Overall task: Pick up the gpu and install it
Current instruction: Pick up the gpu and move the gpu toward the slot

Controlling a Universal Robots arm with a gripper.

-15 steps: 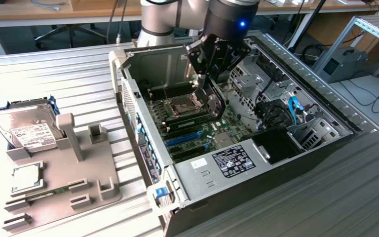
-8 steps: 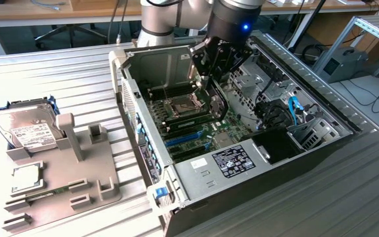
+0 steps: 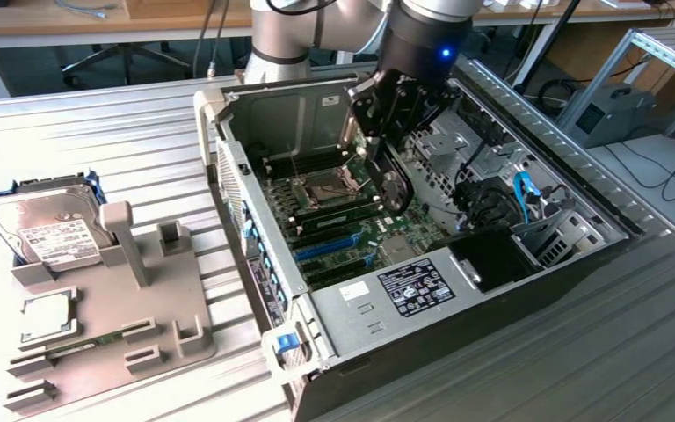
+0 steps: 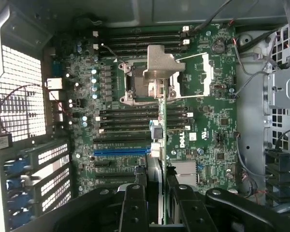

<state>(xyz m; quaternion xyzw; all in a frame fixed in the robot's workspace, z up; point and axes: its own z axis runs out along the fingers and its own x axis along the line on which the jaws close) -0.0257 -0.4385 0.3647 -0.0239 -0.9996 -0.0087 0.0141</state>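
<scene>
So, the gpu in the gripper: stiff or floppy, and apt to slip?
Probably stiff: the gpu runs straight out from the gripper with no sag. Likely light, being so thin. Gripped at one end only, it could pivot if it catches the motherboard.

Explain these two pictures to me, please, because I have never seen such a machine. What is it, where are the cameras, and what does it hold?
The machine is a grey robot arm. At its end is a gripper, a clamp with two fingers. One picture comes from a camera off the arm. The other comes from a camera on the wrist, looking down past the fingers.

On the ribbed metal table lies an open black computer case, with its green motherboard exposed. At the exterior view's left, a grey plastic holder tray carries a silver hard drive with a white label.

The gripper is shut on the gpu, a thin flat black card, and holds it inside the case over the motherboard. The wrist view shows the card edge-on.
</scene>
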